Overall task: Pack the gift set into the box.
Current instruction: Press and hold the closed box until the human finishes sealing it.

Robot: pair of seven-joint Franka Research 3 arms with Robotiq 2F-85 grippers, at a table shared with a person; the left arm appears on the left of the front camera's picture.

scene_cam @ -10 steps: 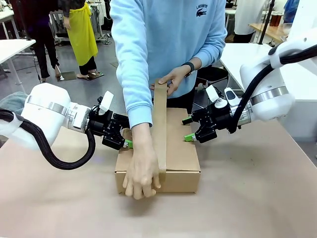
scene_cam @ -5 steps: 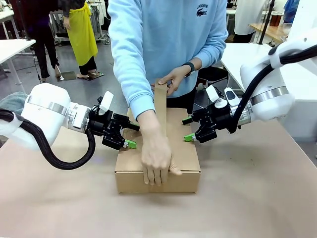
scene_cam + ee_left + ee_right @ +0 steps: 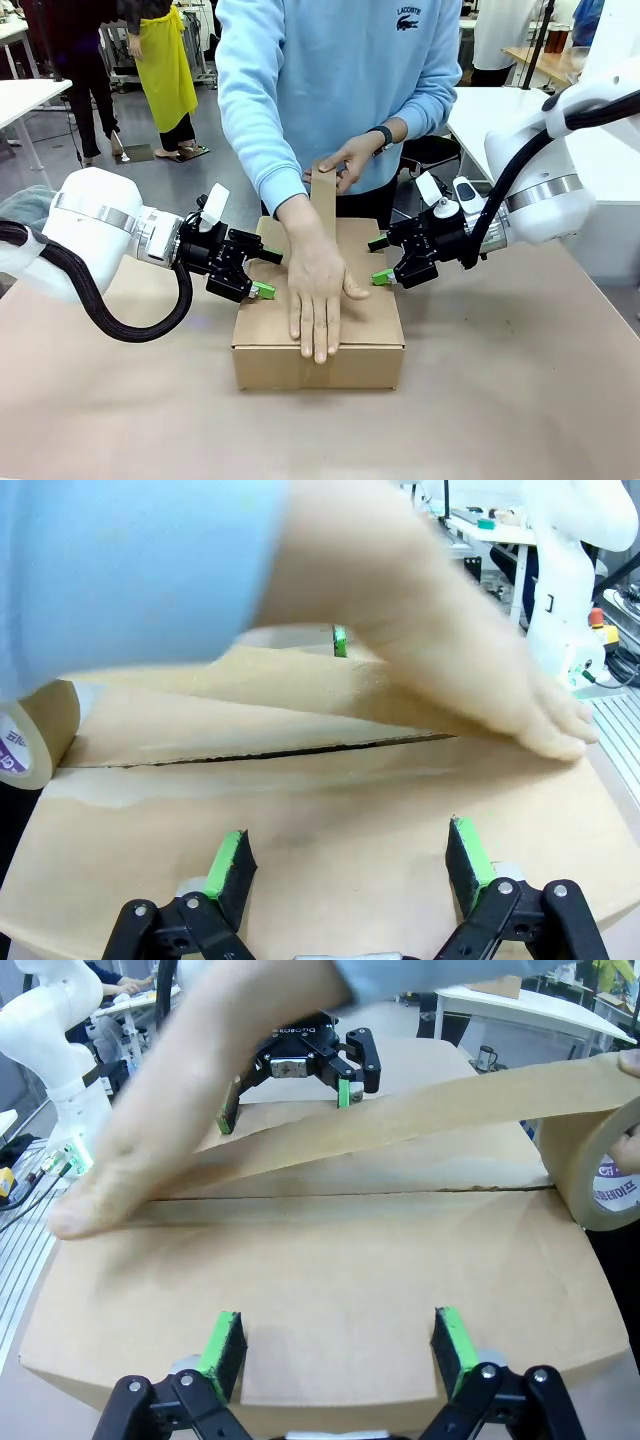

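Wrist views expose dark seam under brown paper tape strip [image 3: 420,1120] | shallow brown cardboard carton [image 3: 370,310] long axis running front-to-far, between spread left gripper [image 3: 266,274] and spread right gripper [image 3: 380,260] fingers, both empty

"LACOSTE" on the person's sweatshirt [image 3: 406,18]

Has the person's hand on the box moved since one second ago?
Yes. The hand moved from the box's near front edge up onto its top, flat on the tape.

A robotics lab or workshop: white work tables [image 3: 25,95] stand on a grey floor [image 3: 190,160] behind the person [image 3: 340,90], and a further white robot arm [image 3: 55,1030] with cabling stands beside the surface [image 3: 520,400]
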